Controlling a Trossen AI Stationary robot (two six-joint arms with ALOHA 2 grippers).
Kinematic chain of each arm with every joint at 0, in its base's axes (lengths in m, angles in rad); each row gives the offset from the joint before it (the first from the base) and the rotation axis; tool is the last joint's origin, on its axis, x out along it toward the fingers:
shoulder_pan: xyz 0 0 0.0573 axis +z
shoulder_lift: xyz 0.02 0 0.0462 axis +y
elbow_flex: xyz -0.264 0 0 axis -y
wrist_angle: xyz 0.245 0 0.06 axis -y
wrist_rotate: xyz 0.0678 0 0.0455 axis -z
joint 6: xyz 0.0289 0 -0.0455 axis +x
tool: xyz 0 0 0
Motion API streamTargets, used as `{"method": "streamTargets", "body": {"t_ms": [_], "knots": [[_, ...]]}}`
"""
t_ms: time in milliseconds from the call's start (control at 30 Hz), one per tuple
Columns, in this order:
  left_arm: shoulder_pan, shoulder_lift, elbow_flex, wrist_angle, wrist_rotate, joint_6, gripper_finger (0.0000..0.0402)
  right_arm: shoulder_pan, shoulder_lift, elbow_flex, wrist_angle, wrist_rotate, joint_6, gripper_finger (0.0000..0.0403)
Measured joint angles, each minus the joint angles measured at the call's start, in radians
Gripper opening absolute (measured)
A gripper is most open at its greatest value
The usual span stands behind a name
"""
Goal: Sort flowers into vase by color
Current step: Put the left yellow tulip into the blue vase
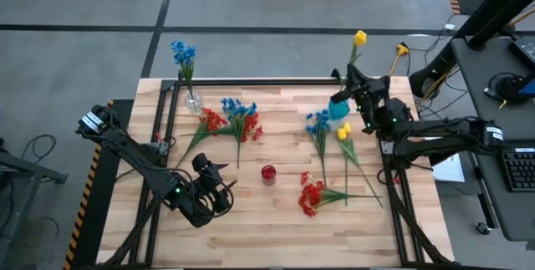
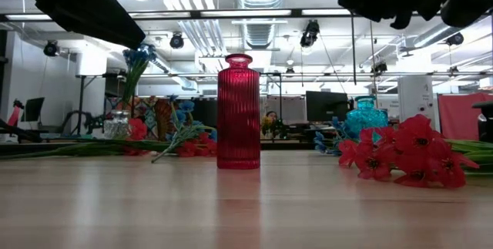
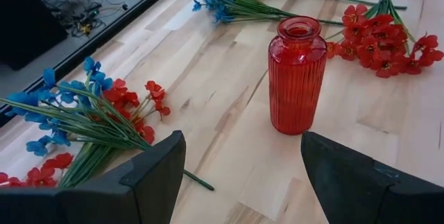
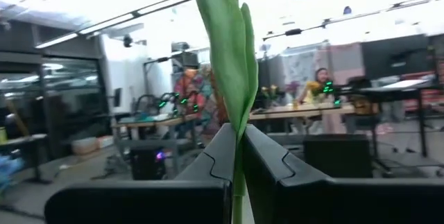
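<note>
While the right gripper, upper right of the high view, pinches a yellow tulip by its stem, best practice: keep it vertical and lower it centred over the teal vase. Left gripper, lower left, jaws wide, empty. Right wrist view shows the stem clamped; low view shows the red vase upright.

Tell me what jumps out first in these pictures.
The red vase stands upright alone mid-table, with red flowers lying to its right. At the far right edge, the right end effector is shut on a yellow tulip raised above the teal vase.
</note>
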Motion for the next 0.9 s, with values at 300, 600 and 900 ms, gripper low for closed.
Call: {"method": "streamTargets", "body": {"t_ms": [300,600,900], "knots": [[0.0,0.0,0.0,-0.001,0.0,0.003,0.0268,-0.123,0.013,0.0,-0.007,0.006,0.004,0.0013],[0.002,0.0,0.0,-0.002,-0.002,0.003,0.0268,-0.158,0.064,-0.001,-0.03,0.005,-0.008,0.0013],[0.002,0.0,0.0,-0.003,-0.002,0.003,0.0268,-0.17,0.139,-0.002,-0.03,0.014,0.026,0.0013]]}}
